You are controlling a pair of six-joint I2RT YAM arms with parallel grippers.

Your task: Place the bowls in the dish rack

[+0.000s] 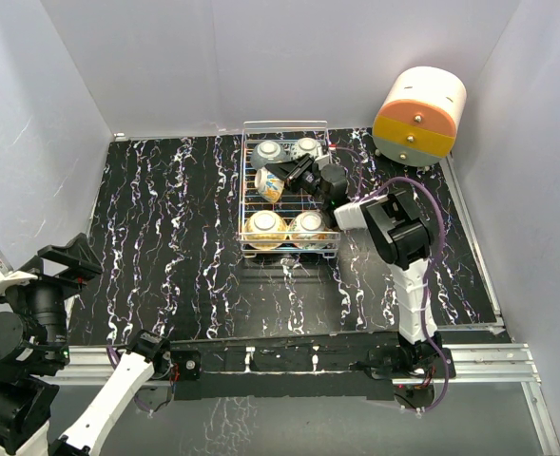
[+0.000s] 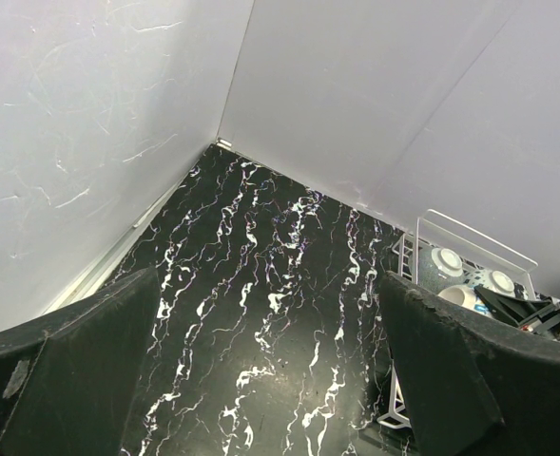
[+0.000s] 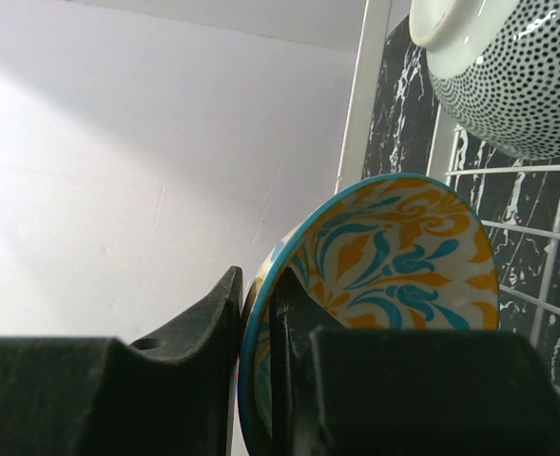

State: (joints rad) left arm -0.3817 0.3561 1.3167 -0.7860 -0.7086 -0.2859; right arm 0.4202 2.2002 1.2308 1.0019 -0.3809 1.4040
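The silver wire dish rack (image 1: 244, 180) stands at the table's back centre. Two pale bowls (image 1: 267, 152) (image 1: 307, 149) lie upside down in its far end and two more (image 1: 265, 226) (image 1: 308, 228) in its near end. My right gripper (image 1: 294, 176) reaches into the middle of the rack, shut on the rim of a tilted yellow-teal bowl (image 1: 269, 184). The right wrist view shows that bowl (image 3: 403, 266) on edge, its rim pinched by the gripper (image 3: 258, 294), with a dotted bowl (image 3: 517, 85) beyond it. My left gripper (image 1: 66, 261) hovers open and empty at the near left.
An orange-and-cream drawer cabinet (image 1: 419, 116) sits at the back right corner. White walls close the table on three sides. An aluminium rail (image 1: 308, 359) with the arm bases runs along the near edge. In the left wrist view the rack (image 2: 470, 237) shows at right.
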